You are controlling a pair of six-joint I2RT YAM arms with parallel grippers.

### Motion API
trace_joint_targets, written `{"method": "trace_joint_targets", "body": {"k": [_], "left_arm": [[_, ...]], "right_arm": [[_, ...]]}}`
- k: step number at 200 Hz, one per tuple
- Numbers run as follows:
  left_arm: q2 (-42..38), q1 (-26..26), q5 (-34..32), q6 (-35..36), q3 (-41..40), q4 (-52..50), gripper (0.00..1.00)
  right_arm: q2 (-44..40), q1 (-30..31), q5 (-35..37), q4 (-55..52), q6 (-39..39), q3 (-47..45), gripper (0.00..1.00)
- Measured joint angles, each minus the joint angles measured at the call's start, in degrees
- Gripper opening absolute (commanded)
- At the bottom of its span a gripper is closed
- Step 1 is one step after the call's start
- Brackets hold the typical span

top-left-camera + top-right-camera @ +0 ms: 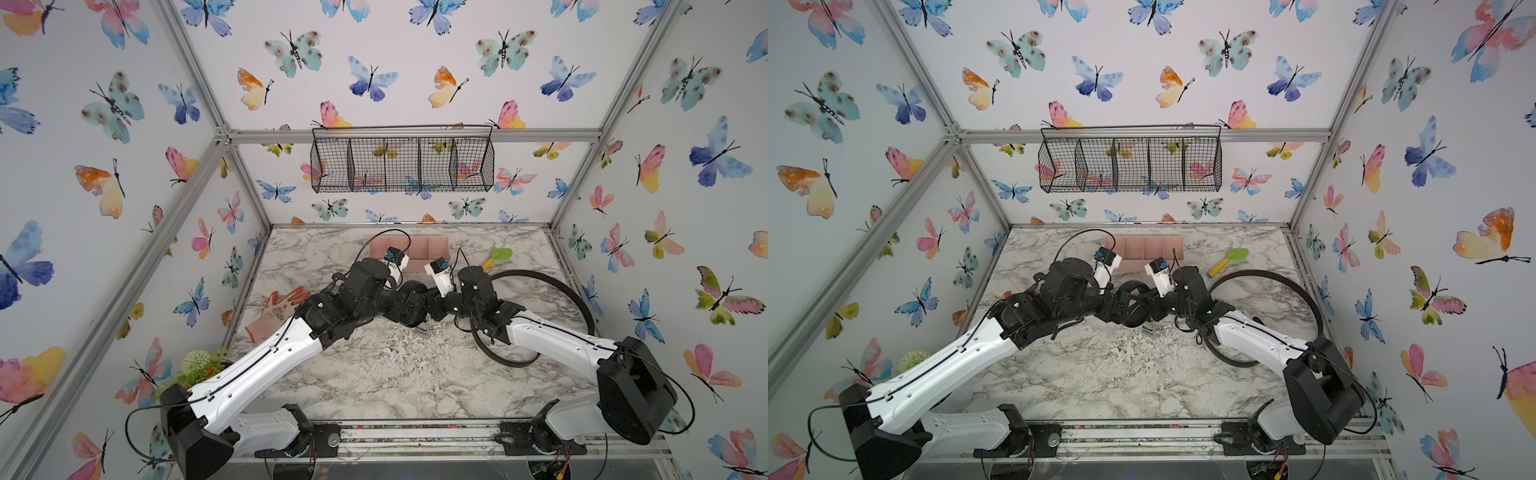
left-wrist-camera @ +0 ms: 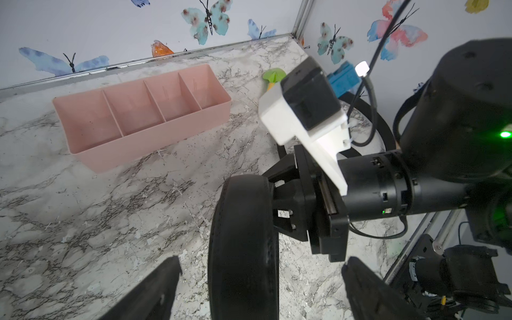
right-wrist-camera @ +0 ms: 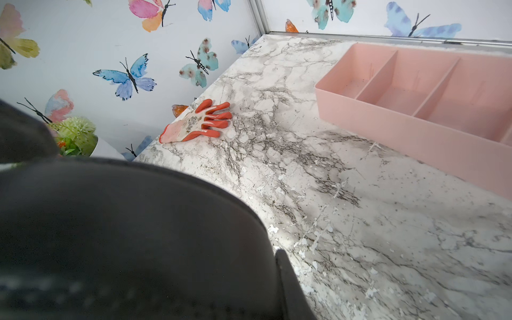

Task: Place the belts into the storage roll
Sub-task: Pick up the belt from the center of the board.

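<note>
My left gripper (image 2: pixel 261 261) fills the frame's bottom, jaws wide apart, with the rolled belt (image 2: pixel 243 235) between them, clamped by my right gripper (image 2: pixel 281 199). The pink tray (image 2: pixel 144 133) lies upper left. In a top view the second belt (image 1: pixel 528 273) loops centre right.

I get two high top views looking down; both wrist cameras sit low, close, sharing the pale pink plastic divided tray (image 2: pixel 155 141).

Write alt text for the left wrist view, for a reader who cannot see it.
A black belt rolled into an upright coil fills the foreground, gripped by the right gripper, with the left gripper open on either side of it. Behind, on the marble table, a pink four-compartment tray stands empty.
</note>
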Motion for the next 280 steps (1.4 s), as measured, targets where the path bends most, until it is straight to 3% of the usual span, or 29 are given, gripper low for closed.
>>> {"method": "trace_joint_targets", "body": {"k": [35, 55, 91, 114, 194, 280], "left_arm": [[5.4, 0.0, 1.2, 0.3, 6.3, -4.0, 0.98], [7.1, 0.1, 2.3, 0.5, 7.8, -5.6, 0.91], [10.1, 0.3, 3.8, 1.3, 11.4, -9.4, 0.90], [10.7, 0.3, 4.6, 1.6, 12.1, -11.0, 0.81], [12.5, 0.3, 5.5, 1.7, 12.3, -12.1, 0.73], [17.1, 0.3, 8.3, 1.8, 14.6, -13.0, 0.40]], "right_arm": [[-1.9, 0.0, 0.6, -1.1, -3.4, 0.0, 0.03], [-3.0, 0.0, 1.0, -1.7, -5.9, 0.0, 0.03], [-5.7, 0.0, 3.3, -2.5, -9.9, -0.2, 0.04], [-7.3, 0.0, 4.7, -3.6, -12.7, -0.2, 0.03], [-8.9, 0.0, 9.0, -6.5, -19.3, -1.8, 0.03], [-10.0, 0.0, 10.7, -7.7, -21.8, -3.7, 0.03]]}}
